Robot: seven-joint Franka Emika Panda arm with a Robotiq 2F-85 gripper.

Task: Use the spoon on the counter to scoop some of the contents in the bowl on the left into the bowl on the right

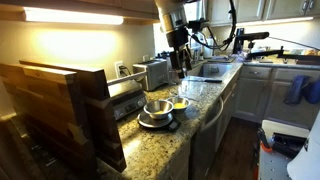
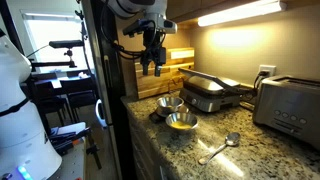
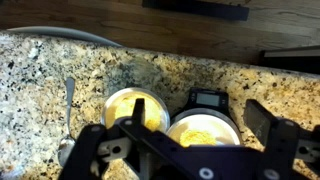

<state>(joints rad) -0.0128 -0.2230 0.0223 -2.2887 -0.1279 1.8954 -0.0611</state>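
So, step: pre-grasp, by my read. The spoon isn't picked up and no scoop has started.
gripper (image 2: 152, 68): hangs well above the two bowls, pointing down. Probably parked high so the wrist camera takes in bowls and spoon before committing.
jaws: spread wide, nothing between them. Both bowls show through the gap in the wrist view.
spoon (image 2: 217, 149): lies flat and free on the tabletop (image 2: 255, 155), well apart from the gripper. In an exterior view it sits at 4 o'clock from the bowls, toward the toaster (image 2: 290, 105). In the wrist view it's at 9 o'clock of the nearer bowl, close beside it; can't tell if they touch.
yellow bowl (image 2: 182, 121): sits straight on the tabletop with yellow contents, the bowl closer to the spoon.
steel bowl (image 2: 170, 103): sits on a dark kitchen scale (image 2: 157, 114), right next to the yellow bowl. The wrist view shows yellow inside, which could be contents or reflection.
source/target: can't say which bowl is the task's "left" one; it depends on the viewpoint.
layout: the bowls sit nearly rim to rim, so the transfer path is short with little chance to spill.
next: shift toward 9 o'clock in the wrist view, drop, and set the jaws across the handle.
risk: a thin handle flat on stone is hard to pinch and may skid. The bowl rim is close to that approach.
clutter: grill press (image 2: 210, 92) behind the bowls, out of the way.
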